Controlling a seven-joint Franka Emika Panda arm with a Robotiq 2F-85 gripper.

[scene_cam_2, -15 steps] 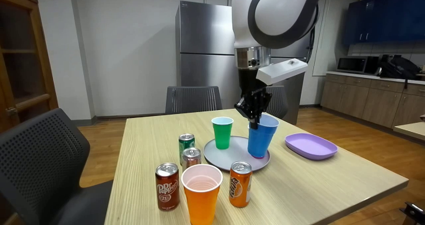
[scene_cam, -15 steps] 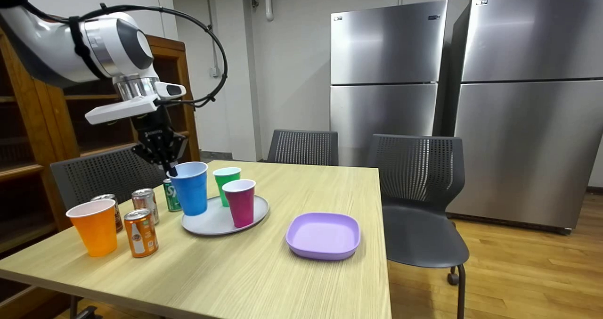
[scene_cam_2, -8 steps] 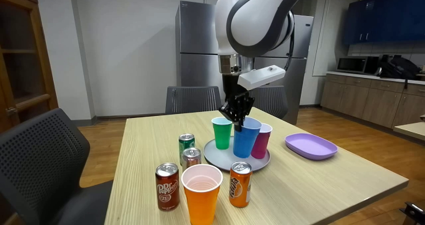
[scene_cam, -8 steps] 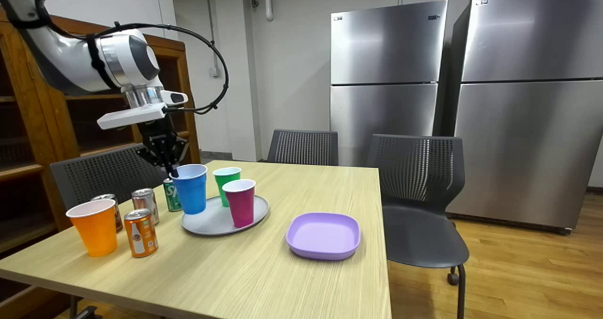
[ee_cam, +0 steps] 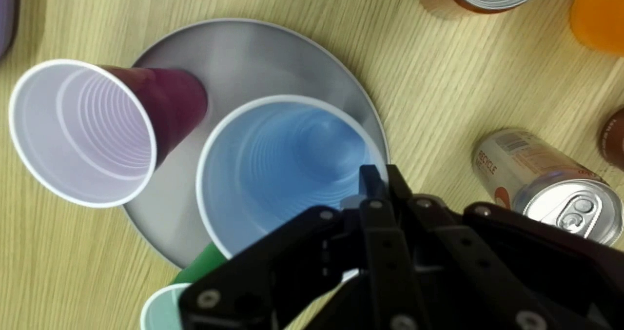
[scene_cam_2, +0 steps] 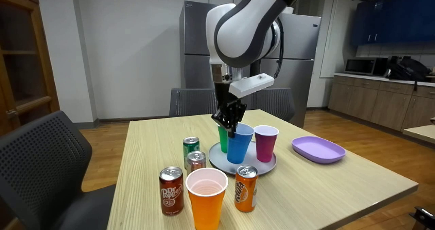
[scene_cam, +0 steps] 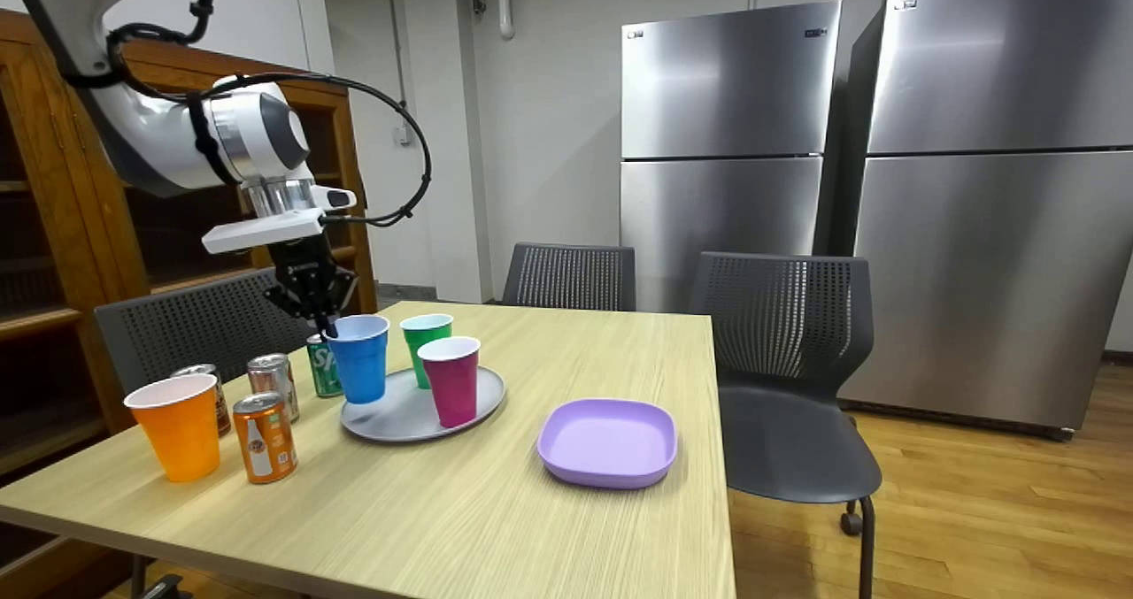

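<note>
Over the last second the tall blue plastic cup (scene_cam_2: 239, 146) crosses the round grey plate (ee_cam: 234, 52); in an exterior view it leaves its place in front of the magenta plastic cup (scene_cam_2: 266, 146), which we now see whole, and comes before the smaller green plastic cup (scene_cam_2: 222, 140), hiding part of it; the black two-fingered hand (ee_cam: 386, 181) travels with it, closed on its rim, one finger inside the wall and one outside; we take this to mean that the cup is still being carried, and that the pinch is secure; its base lies over the plate, though we cannot tell whether the two touch.

The desk (scene_cam: 496, 528) is pale and wood-grained; near its edge farthest from the brown wooden cabinet (scene_cam: 44, 183) we find a lilac plate (scene_cam: 607, 442), square with rounded corners; toward the cabinet-side edge stand a green metal can (scene_cam_2: 191, 146), a copper-and-silver metal can (scene_cam_2: 196, 162) and a dark red metal can (scene_cam_2: 172, 193); an orange plastic cup (scene_cam_2: 207, 202) and an orange metal can (scene_cam_2: 246, 192) stand near these; dark grey chairs (scene_cam: 779, 303) with perforated backs stand along the edges; beyond them we see two brushed-steel refrigerators (scene_cam: 726, 95) standing on a wooden floor (scene_cam: 974, 502); in an exterior view a microwave (scene_cam_2: 362, 66) stands below dark blue wall cupboards (scene_cam_2: 394, 16), with a black bag (scene_cam_2: 409, 68) beside it.
</note>
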